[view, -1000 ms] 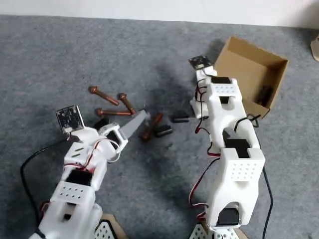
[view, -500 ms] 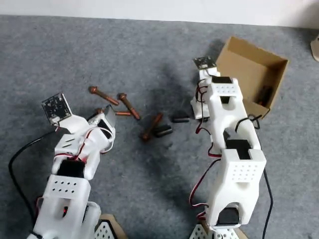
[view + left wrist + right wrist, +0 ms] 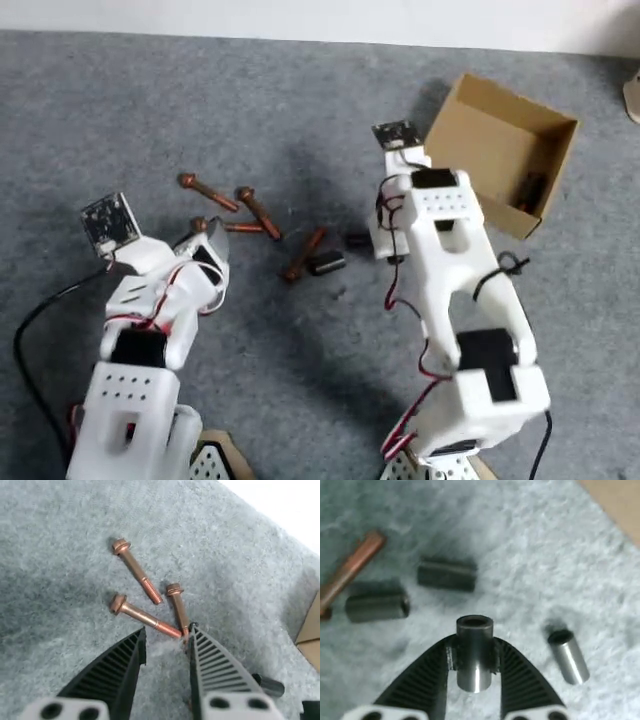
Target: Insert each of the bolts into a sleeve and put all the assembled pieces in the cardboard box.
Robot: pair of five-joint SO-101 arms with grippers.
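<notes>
Three copper bolts lie close together on the grey carpet, seen in the high view as bolts. My left gripper is open just over them, nothing between its fingertips. A further bolt lies mid-table beside a black sleeve. My right gripper is shut on an upright black sleeve, low over the carpet. Three loose sleeves lie around it: a sleeve, another sleeve and a third sleeve. The cardboard box stands at the back right.
A dark piece lies inside the box. The right arm stands between the sleeves and the box. Cables hang along both arms. Bare carpet stretches across the back left and the near middle.
The left gripper has drawn back from the mid-table bolt to the group of three bolts. The right arm has shifted left, away from the box and toward the sleeves.
</notes>
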